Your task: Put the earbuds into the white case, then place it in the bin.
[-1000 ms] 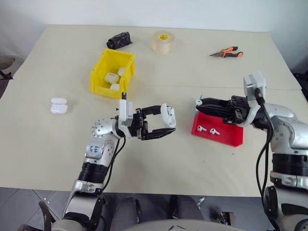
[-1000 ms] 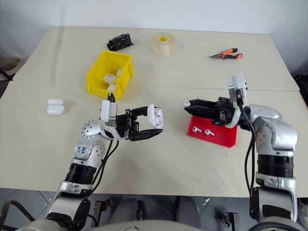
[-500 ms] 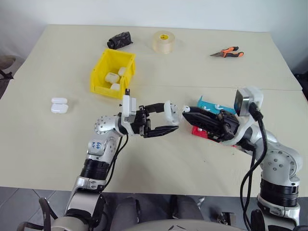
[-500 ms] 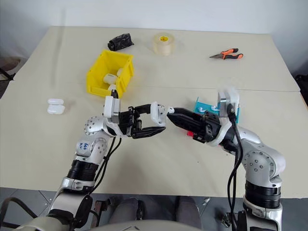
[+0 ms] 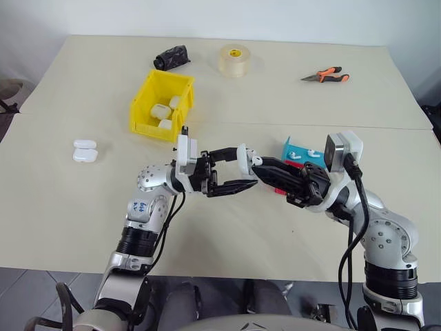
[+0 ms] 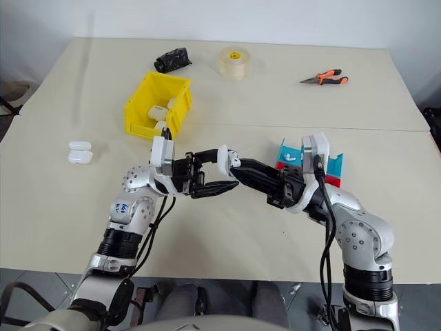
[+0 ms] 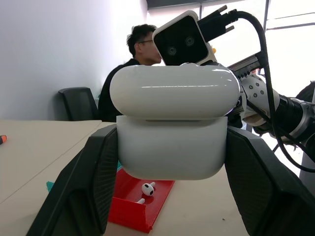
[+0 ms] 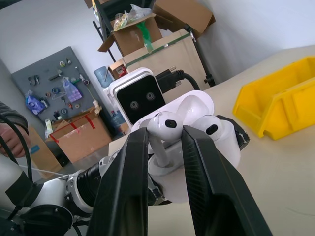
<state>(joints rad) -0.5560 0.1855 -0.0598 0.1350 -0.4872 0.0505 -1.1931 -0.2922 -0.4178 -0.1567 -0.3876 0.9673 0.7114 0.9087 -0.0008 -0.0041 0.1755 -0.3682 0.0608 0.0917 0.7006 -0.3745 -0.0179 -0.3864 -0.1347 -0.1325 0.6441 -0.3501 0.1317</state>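
The small glossy white rounded case was held clamped in the left claw above the desk, lid open. A tiny white stemmed earbud was pinched in the right claw at the case's mouth; the sockets were hidden.

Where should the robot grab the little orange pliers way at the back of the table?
Probably across the two orange handles of the pliers, coming straight down from above. They lie flat on the table, so there is no room to get under them, and the handles are the thickest part; the metal tip is thin and pointed.
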